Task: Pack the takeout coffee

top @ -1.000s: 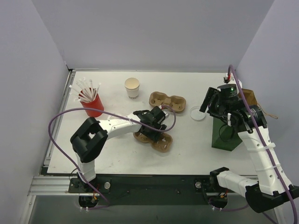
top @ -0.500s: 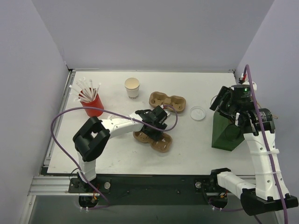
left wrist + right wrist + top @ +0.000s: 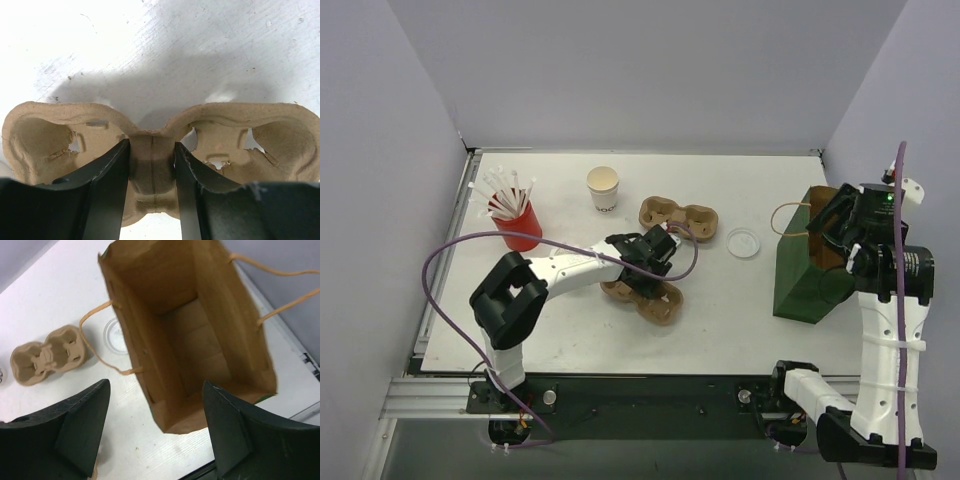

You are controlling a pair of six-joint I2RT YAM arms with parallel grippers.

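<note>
No lidded white coffee cup shows in any view. My left gripper [image 3: 655, 262] is shut on the middle bridge of a brown cardboard cup carrier [image 3: 645, 298] at the table's centre. In the left wrist view my gripper [image 3: 151, 150] has both fingers pressed on the bridge of that carrier [image 3: 225, 130]. The green-and-brown paper bag [image 3: 810, 280] stands open at the right. My right gripper [image 3: 850, 225] is open and empty above it. The right wrist view shows my gripper [image 3: 156, 384] over the bag's near edge and the bag [image 3: 200, 340] empty inside.
A lidless white cup [image 3: 603, 187] stands at the back. A loose round lid [image 3: 744, 243] lies left of the bag and shows in the right wrist view [image 3: 112, 335]. A second carrier [image 3: 678, 215] lies behind the held one. A red cup of straws [image 3: 518, 225] stands at the left.
My right arm has swung right, uncovering the open bag. My left gripper has shifted the held carrier slightly left.
</note>
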